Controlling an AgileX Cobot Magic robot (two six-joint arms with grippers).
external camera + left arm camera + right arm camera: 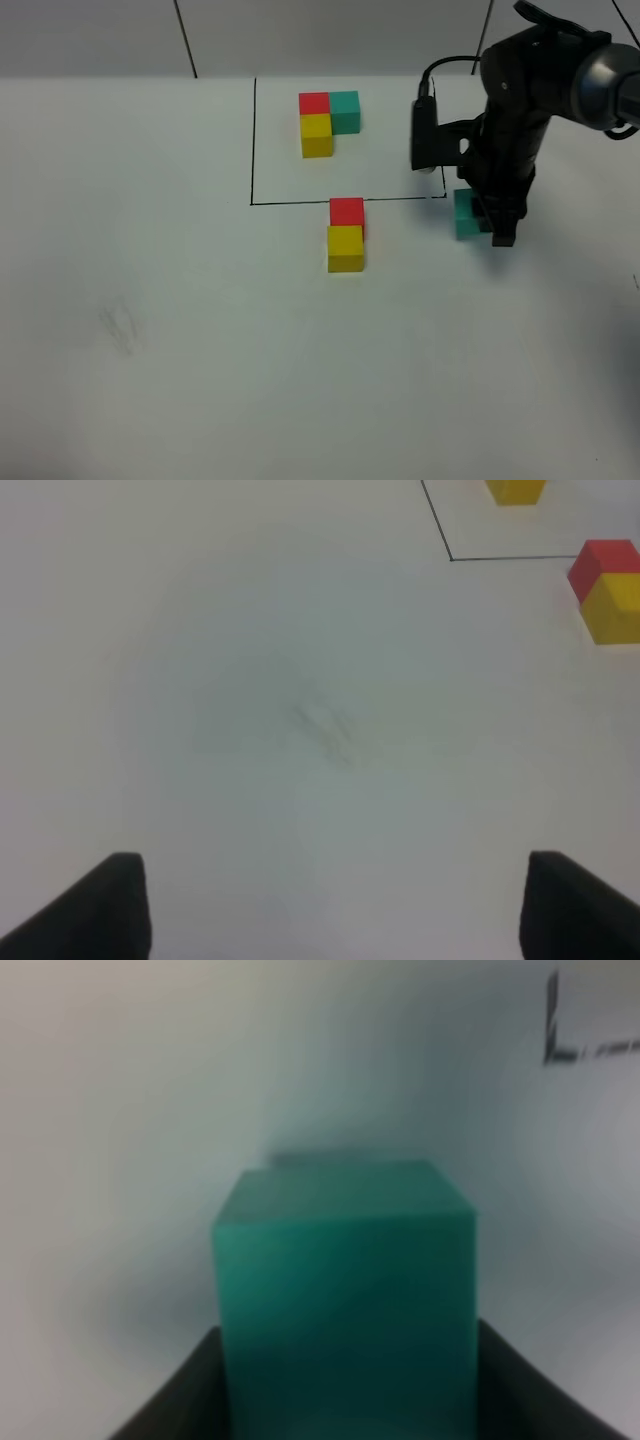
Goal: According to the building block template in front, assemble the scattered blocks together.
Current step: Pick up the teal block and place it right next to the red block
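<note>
the left gripper (330,905) hangs over bare table (150,300) with its fingers wide apart, holding nothing.

in the middle, the red block (347,211) and yellow block (346,248) touch, just below the black line. the building block template (328,122) sits inside the line, behind them.

on the right, the right gripper (487,222) has its fingers snug on both sides of the teal block (466,213) - it looks gripped. i think it should lift straight up, then set teal down beside red's right side - gently, so the pair does not get bumped.
</note>
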